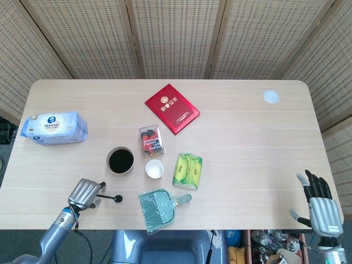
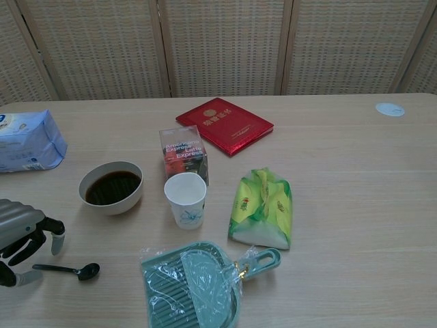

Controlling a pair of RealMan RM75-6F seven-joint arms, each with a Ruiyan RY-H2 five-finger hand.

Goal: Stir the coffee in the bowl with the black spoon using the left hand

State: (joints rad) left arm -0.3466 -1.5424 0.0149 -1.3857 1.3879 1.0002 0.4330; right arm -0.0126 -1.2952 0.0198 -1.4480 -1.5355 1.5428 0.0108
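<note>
The black spoon (image 1: 112,197) (image 2: 68,269) lies flat on the table near the front edge, its scoop pointing right. My left hand (image 1: 86,192) (image 2: 22,234) hovers over the end of its handle, fingers arched down and thumb low beside it, and I see no grip on the spoon. The white bowl (image 1: 120,160) (image 2: 110,188) of dark coffee stands just behind and right of that hand. My right hand (image 1: 319,204) hovers with fingers spread at the table's front right corner, holding nothing, and shows only in the head view.
A paper cup (image 2: 186,199), a coffee capsule box (image 2: 184,153), a green packet (image 2: 263,207) and a wrapped teal dustpan (image 2: 194,285) crowd the area right of the bowl. A red booklet (image 1: 172,108) lies further back, a blue wipes pack (image 1: 54,127) at the left.
</note>
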